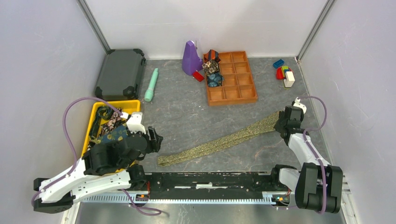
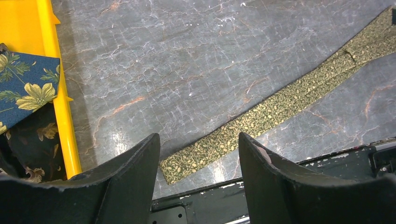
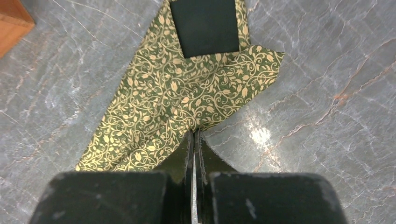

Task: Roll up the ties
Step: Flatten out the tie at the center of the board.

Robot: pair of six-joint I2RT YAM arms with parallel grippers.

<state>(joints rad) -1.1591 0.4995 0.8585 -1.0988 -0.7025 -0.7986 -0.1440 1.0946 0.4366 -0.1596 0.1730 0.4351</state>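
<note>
Rolled ties (image 1: 215, 80) in wooden tray (image 1: 232, 101). Olive-gold tie (image 1: 219, 142) flat on worktop (image 1: 187, 121), unrolled. R gripper (image 3: 194, 140) clamped on its wide end, L gripper (image 2: 199, 140) wide over narrow end. Loose ties (image 1: 112, 130) in yellow bin (image 1: 116, 102) remain.

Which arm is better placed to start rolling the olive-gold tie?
Right, probably: the right gripper is shut on the wide end of the olive-gold tie. The left gripper hangs open above its narrow end, holding nothing.

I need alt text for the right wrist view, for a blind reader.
The right gripper, fingers shut, meets the edge of an olive-gold vine-patterned tie lying on a grey marbled table. A black patch sits on the tie; a wooden tray corner shows at upper left.
</note>
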